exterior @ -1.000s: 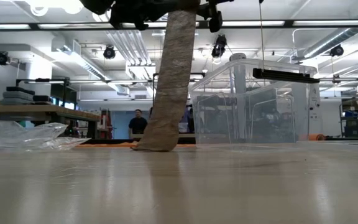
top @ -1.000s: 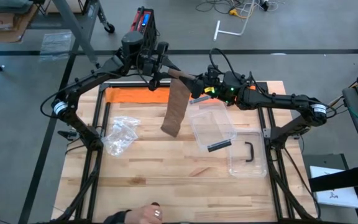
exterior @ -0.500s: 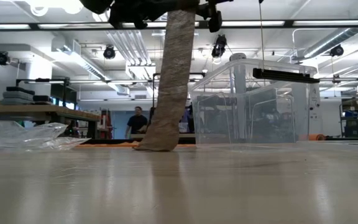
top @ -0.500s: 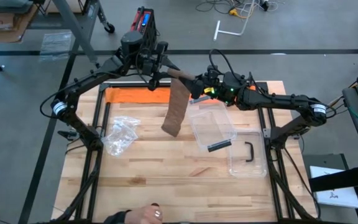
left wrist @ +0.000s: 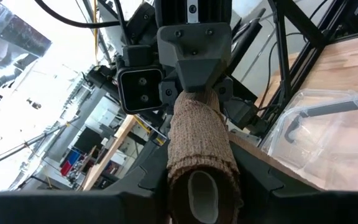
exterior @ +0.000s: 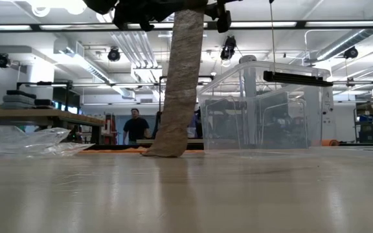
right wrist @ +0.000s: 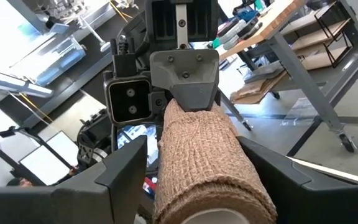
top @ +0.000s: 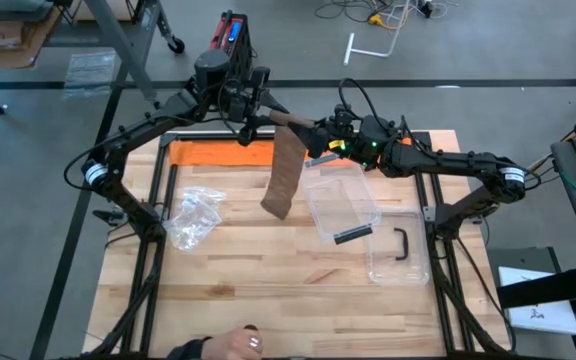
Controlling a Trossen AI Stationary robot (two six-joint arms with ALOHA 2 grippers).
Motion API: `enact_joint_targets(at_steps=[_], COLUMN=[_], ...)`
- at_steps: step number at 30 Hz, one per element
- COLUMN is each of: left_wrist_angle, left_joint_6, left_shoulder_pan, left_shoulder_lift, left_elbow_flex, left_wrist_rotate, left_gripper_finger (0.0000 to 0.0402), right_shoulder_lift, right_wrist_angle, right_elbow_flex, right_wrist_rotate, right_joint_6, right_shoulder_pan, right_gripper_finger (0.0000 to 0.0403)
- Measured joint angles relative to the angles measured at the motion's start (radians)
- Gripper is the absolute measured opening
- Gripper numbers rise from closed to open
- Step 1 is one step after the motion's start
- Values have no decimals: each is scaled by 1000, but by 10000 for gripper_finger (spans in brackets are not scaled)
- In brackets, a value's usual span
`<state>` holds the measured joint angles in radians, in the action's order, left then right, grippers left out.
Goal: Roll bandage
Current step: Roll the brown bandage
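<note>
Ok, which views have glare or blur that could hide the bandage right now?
Low view: ceiling lights reflect off the table, but the hanging bandage reads clearly. Left wrist view: the background is blown out white, and the roll is close but legible. Right wrist view: roll end slightly soft. High view: even light.

We see a tan-brown woven bandage (top: 285, 175), an orange strip (top: 218, 153) on the pale wood table (top: 288, 290), a clear box (top: 343, 200) with a black handle.
</note>
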<state>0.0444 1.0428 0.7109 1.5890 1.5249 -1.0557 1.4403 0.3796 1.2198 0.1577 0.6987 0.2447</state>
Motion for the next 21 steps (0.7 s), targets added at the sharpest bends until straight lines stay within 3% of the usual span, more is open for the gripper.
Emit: enact_joint_targets(at_steps=[10, 14, 21], left_wrist_angle=[0, 3, 9], left_joint_6=[-116, -319, -700], left_shoulder_pan=[0, 0, -3], left_shoulder_lift=[0, -1, -1], left_elbow_flex=[0, -1, -2], left_wrist_rotate=[0, 4, 7], left_gripper_finger=[126, 159, 225], right_shoulder_lift=[0, 0, 0], right_wrist_angle=[-11, -8, -11], right_elbow_flex=[0, 0, 3], right_wrist_rotate=[5, 3, 0], right_joint_6=[-49, -126, -275], right_shoulder_pan=[0, 0, 0], right_gripper_finger=[144, 121, 123])
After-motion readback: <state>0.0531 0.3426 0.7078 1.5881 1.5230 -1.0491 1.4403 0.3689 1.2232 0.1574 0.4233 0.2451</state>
